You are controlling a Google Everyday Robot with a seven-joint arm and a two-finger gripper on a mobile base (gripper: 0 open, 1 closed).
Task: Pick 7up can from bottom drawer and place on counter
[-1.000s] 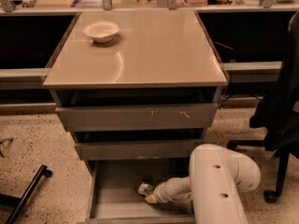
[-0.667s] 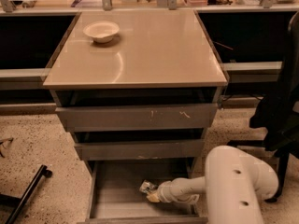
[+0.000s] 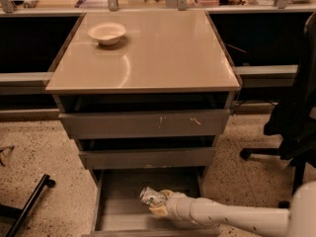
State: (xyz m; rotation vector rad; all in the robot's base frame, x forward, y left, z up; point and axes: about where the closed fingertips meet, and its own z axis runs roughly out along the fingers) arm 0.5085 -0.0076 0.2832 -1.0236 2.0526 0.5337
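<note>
Single white arm (image 3: 232,215) comes in from lower right of frame, runs left and low into the open bottom drawer (image 3: 121,194) at bottom centre. Tool (image 3: 158,205) sits inside that drawer, roughly mid-width, wrist pale yellowish at the tip. Tool clenched on the 7up can (image 3: 149,196), grasping it from the right side; can is silvery with a bit of green, tilted, not upright, top leaning toward upper left. Whether the can base touches the drawer floor: cannot tell. Drawer inside is grey, pulled out toward the bottom edge of frame, front panel cut off by the frame edge. Above it, middle drawer (image 3: 146,158) and top drawer (image 3: 145,124), both grey metal, both slightly pulled out with a dark gap over each front. Table (image 3: 168,53) is the glossy beige top of the cabinet, centre of frame, light reflections on it. White bowl (image 3: 106,32) stands on the table in its upper left part, near the back edge, well apart from the can. Behind the table, along the top of frame, a shelf (image 3: 247,7) with metal posts and small clutter. Black office chair (image 3: 298,107) at right edge, wheel base on the speckled floor (image 3: 39,147). Black bar with a wheel (image 3: 29,201) lies at lower left on the floor.
</note>
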